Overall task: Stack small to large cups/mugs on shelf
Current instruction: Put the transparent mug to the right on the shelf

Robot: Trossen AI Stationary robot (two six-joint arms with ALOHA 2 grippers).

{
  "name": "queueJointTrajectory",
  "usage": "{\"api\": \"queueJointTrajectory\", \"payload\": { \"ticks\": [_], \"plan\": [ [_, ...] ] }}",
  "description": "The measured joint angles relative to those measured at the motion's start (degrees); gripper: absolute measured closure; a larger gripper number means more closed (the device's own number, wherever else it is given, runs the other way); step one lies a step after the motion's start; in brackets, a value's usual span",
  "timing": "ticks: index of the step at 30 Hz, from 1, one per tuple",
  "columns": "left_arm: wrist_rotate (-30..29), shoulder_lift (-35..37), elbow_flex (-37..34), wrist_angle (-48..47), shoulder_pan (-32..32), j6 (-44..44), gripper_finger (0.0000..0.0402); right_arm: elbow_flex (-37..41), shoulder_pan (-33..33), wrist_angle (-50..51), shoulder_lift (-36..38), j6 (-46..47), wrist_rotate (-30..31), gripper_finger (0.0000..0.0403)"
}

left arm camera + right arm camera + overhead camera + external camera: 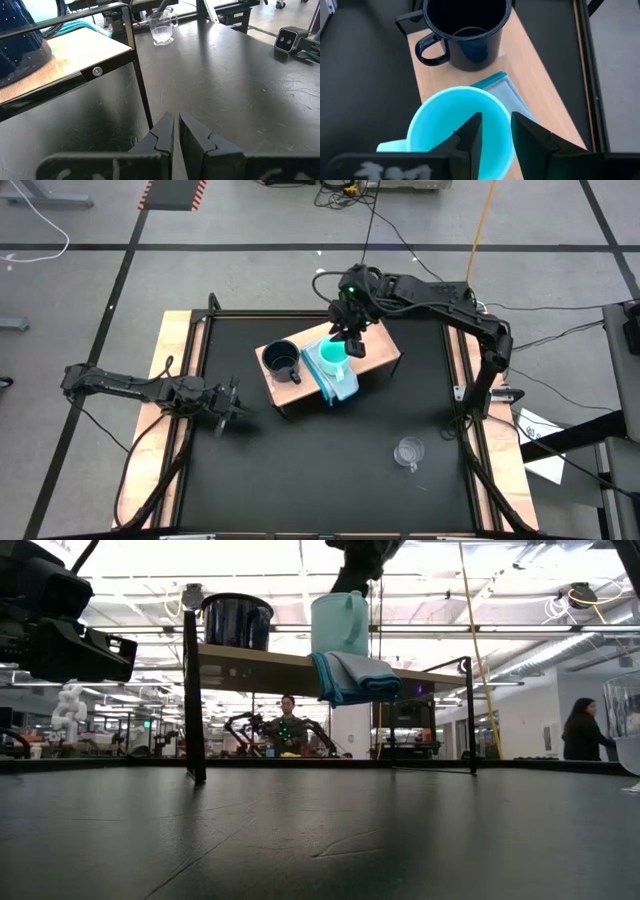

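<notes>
Right hand sits over the shelf at the turquoise cup, its two fingers only a little apart and straddling the cup's rim, one inside the cup and one outside; whether they press the wall cannot be told. That cup stands on a pale blue folded cloth on the shelf, and the cloth hangs over the shelf's near edge. Just to its left on the same board stands the dark navy mug, upright, apart from the turquoise cup. The clear glass mug stands on the black surface, well apart from the shelf, toward the near right. Left hand waits low over the surface to the left of the shelf, its fingers closed together on nothing.
</notes>
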State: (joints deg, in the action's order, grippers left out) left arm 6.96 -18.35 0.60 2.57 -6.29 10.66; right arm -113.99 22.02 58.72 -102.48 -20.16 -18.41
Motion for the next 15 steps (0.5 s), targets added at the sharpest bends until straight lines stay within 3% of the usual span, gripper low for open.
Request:
{"api": "queueJointTrajectory", "payload": {
  "ticks": [15],
  "plan": [
    [0.0,0.0,0.0,-0.1,0.0,-0.3,0.0371,0.0,-0.4,4.1,5.0,0.6,0.0,0.0307]
  ]
}}
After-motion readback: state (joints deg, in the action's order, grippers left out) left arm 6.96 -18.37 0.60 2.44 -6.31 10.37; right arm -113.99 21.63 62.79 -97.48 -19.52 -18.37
